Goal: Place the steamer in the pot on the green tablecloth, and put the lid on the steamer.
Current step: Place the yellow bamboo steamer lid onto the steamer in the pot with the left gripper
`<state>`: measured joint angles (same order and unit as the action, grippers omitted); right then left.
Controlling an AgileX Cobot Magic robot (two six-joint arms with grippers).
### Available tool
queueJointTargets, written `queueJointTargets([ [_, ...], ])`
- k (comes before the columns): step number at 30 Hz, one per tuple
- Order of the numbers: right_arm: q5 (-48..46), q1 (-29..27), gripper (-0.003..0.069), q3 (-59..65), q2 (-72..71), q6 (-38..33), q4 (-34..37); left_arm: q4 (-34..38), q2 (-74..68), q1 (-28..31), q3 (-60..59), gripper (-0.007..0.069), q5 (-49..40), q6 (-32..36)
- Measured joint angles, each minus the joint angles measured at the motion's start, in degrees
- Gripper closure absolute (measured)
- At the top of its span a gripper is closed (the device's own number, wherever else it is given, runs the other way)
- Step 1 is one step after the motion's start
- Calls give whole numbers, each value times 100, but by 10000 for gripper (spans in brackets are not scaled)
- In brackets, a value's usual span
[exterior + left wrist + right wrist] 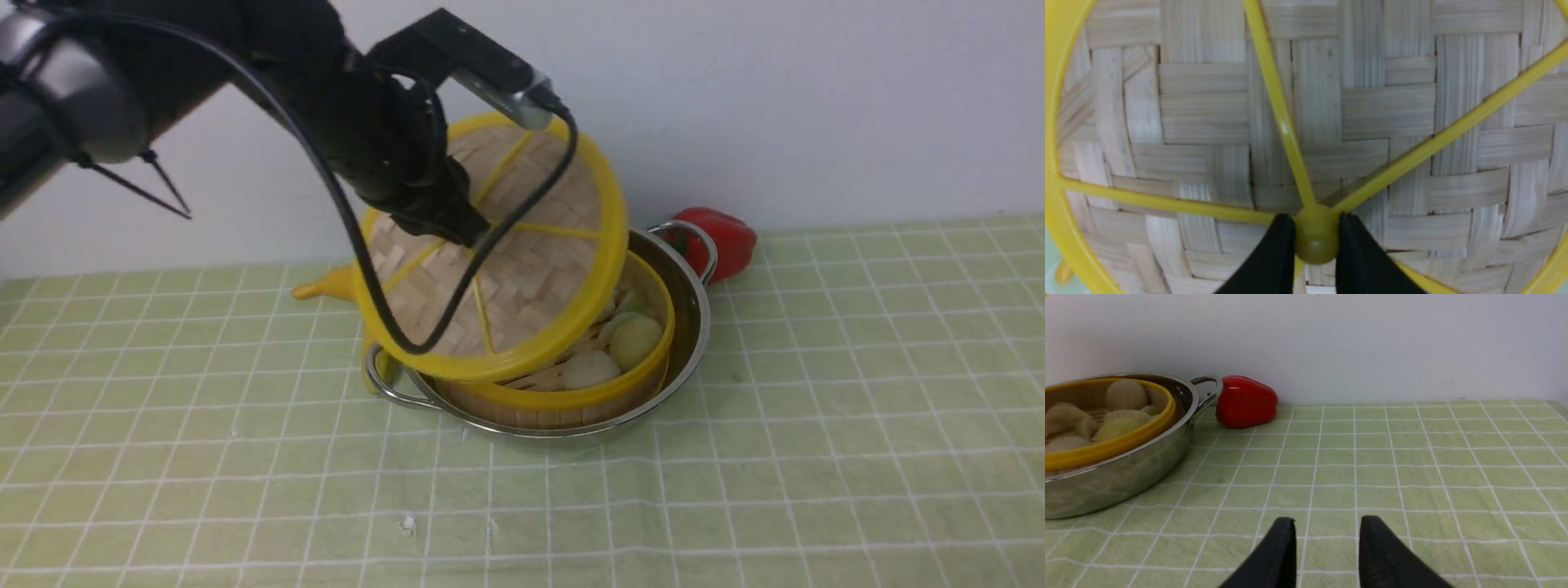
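The lid [531, 278], judged light and stiff, is clamped by its centre knob [1316, 237] between the left fingers [1276, 257], tilted, with the steamer [571, 400] in the pot [690, 327] just beneath them; the right fingers [1278, 555] are seen apart, empty.

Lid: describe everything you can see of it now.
The lid is a flat round disc of woven bamboo strips, with a thick yellow rim and thin yellow spokes meeting at a knob. The left gripper pinches that knob. It hangs steeply tilted over the steamer; whether they touch is unclear.
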<state>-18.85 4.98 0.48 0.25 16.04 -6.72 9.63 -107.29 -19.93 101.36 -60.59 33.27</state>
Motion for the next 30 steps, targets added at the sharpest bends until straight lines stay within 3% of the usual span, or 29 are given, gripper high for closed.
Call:
queueJointTargets([
  [7, 0, 0, 419, 0, 0, 0, 0, -131, -561, -357, 374, 507, 86, 13],
  [30, 0, 0, 419, 0, 0, 6, 5, -547, -843, -376, 551, 507, 128, -233],
])
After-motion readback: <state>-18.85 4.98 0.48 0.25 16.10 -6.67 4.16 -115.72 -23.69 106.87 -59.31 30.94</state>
